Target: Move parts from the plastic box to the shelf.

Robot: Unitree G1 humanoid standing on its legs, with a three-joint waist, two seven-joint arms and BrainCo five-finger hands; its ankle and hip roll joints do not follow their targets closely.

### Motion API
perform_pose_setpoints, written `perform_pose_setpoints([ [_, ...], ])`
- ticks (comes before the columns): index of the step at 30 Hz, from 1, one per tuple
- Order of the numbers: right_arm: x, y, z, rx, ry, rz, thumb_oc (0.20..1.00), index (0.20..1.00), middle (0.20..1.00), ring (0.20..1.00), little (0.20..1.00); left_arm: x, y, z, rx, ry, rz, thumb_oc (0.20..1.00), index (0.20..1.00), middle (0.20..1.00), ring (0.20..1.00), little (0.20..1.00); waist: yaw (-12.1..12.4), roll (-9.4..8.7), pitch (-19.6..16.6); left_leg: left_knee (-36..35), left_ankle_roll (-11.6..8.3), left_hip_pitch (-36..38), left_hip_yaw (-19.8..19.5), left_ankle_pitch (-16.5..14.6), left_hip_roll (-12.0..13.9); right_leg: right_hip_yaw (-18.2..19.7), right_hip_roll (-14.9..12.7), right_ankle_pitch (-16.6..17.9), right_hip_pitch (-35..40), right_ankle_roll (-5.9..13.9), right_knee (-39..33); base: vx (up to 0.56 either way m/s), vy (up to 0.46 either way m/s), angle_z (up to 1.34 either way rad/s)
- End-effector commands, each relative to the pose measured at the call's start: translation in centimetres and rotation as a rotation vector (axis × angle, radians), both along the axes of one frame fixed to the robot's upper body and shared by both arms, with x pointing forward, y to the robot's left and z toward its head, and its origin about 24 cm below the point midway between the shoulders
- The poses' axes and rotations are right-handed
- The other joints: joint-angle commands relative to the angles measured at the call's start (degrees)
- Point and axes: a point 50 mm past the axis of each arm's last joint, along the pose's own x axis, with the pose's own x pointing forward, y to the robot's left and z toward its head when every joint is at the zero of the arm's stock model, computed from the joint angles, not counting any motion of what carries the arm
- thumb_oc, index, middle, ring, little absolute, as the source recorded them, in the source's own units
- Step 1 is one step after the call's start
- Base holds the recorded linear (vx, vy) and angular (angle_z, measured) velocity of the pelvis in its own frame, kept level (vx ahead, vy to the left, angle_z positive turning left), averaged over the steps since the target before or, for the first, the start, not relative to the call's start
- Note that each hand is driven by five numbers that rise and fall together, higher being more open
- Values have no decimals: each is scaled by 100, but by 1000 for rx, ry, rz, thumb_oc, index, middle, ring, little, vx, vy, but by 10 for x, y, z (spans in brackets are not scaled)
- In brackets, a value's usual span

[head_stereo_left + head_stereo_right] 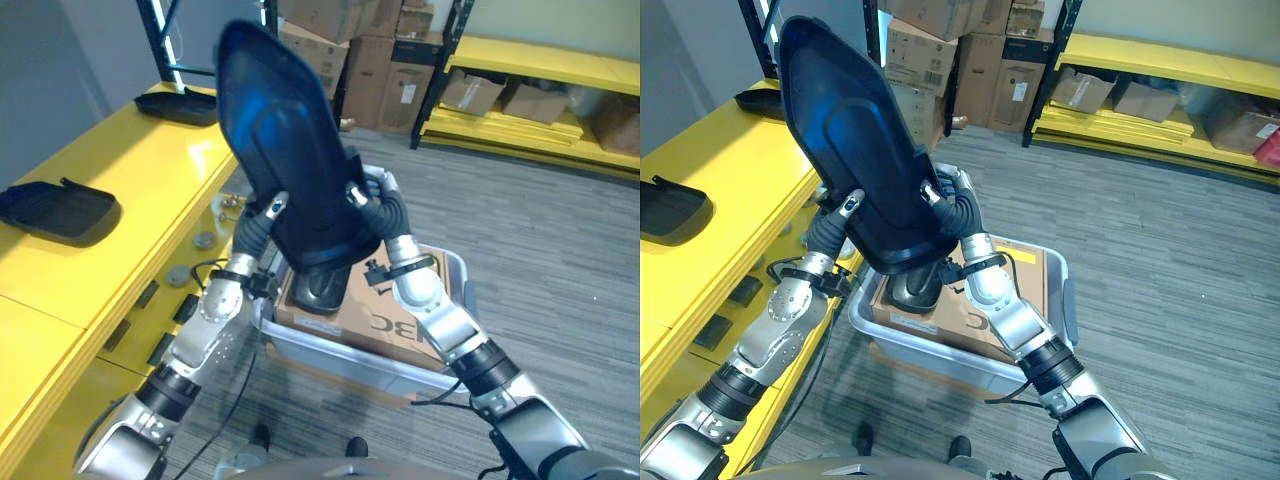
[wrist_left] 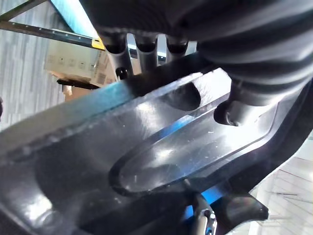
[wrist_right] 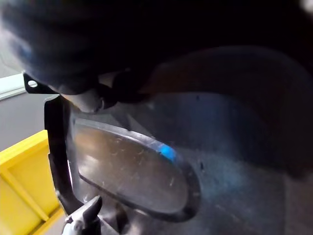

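Black part, a long shallow moulded shell, held up in the air between both hands, tilted with its narrow end high toward the yellow shelf. Lower end of the shell sits above the plastic box.

Left hand grips the shell's lower left edge; in its wrist view the fingers curl over the rim and the thumb presses the inner face. Right hand clamps the lower right edge, thumb on the inside, fingers wrapped behind.

Plastic box is grey-white, on the floor just beside the shelf, holding a brown carton with another dark part lying on it.

2 more black parts on the shelf top: 1 near, 1 farther back.

Cardboard boxes stacked beyond.
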Motion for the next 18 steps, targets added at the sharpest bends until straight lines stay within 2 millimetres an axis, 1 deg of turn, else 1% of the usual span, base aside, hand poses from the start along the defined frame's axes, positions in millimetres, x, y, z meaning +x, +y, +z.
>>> perform_pose_setpoints([
  [1,-43,42,23,134,-134,385,1000,1000,1000,1000,1000,4,-6,63,-10,-370,54,200,200,200,200,200,4,-72,-34,-43,208,192,56,-737,-162,-103,-74,-826,490,128,92,13,83,-2],
  [2,-42,41,22,136,-131,377,1000,1000,1000,1000,1000,4,-5,63,0,-376,65,200,200,200,200,200,4,-72,-32,-43,211,195,64,-739,-163,-102,-78,-820,490,132,87,14,105,-3],
  [3,-42,34,20,150,-119,336,1000,1000,1000,1000,1000,4,2,62,40,-384,109,200,200,200,200,200,-2,-66,-29,-43,216,210,111,-748,-165,-113,-104,-792,482,159,79,11,82,-3],
  [6,-41,22,16,176,-93,278,1000,1000,1000,1000,1000,4,11,59,75,-387,157,200,200,200,200,200,-34,-57,-24,-43,233,215,151,-761,-181,-90,-125,-772,465,189,80,6,88,-9],
  [7,-41,9,10,207,-59,237,1000,1000,1000,1000,1000,3,21,58,96,-397,198,200,200,200,200,200,-81,-45,-16,-43,245,218,179,-775,-192,-60,-147,-759,444,219,89,4,115,-13],
  [8,-40,1,4,211,-29,195,1000,1000,1000,1000,1000,2,27,56,113,-406,229,200,200,200,200,200,-114,-39,-14,-43,258,219,200,-785,-202,-40,-165,-755,421,242,107,6,123,-19],
  [9,-40,-3,0,197,-10,168,1000,1000,1000,1000,1000,1,29,56,121,-410,247,200,200,200,200,200,-127,-36,-17,-43,265,219,210,-793,-207,-26,-174,-754,406,253,117,8,110,-17],
  [10,-39,-10,-8,177,14,121,1000,1000,1000,1000,1000,0,34,55,131,-417,274,200,200,200,200,200,-156,-28,-11,-43,288,225,227,-803,-225,-3,-193,-746,389,268,131,11,127,-16],
  [11,-40,-22,-19,173,54,63,1000,1000,1000,1000,1000,-2,43,54,140,-427,317,200,200,200,200,200,-208,-18,9,-43,315,237,260,-815,-244,28,-225,-723,359,292,150,13,127,-8],
  [12,-40,-26,-24,172,71,41,1000,1000,1000,1000,1000,-3,46,54,146,-429,334,200,200,200,200,200,-220,-13,5,-43,328,244,280,-821,-253,46,-239,-717,344,307,163,14,121,-10],
  [14,-42,-45,-41,163,127,-42,1000,1000,1000,1000,1000,-6,60,53,168,-446,394,200,200,200,200,200,-314,-6,30,-43,378,270,352,-852,-279,106,-292,-700,272,360,234,18,107,-18],
  [16,-44,-60,-55,194,186,-102,1000,1000,1000,1000,1000,-9,70,53,174,-458,432,200,200,200,200,200,-386,-5,50,-43,419,294,397,-881,-302,178,-321,-691,210,393,292,24,98,-22],
  [17,-47,-75,-77,235,280,-171,1000,1000,1000,1000,1000,-12,80,53,173,-472,466,200,200,200,200,200,-455,1,64,-43,462,319,453,-915,-315,259,-343,-700,147,418,359,29,80,-25],
  [18,-47,-77,-80,234,292,-183,1000,1000,1000,1000,1000,-13,81,53,173,-474,471,200,200,200,200,200,-464,3,64,-43,467,322,458,-919,-316,270,-346,-702,139,420,368,38,77,-26],
])
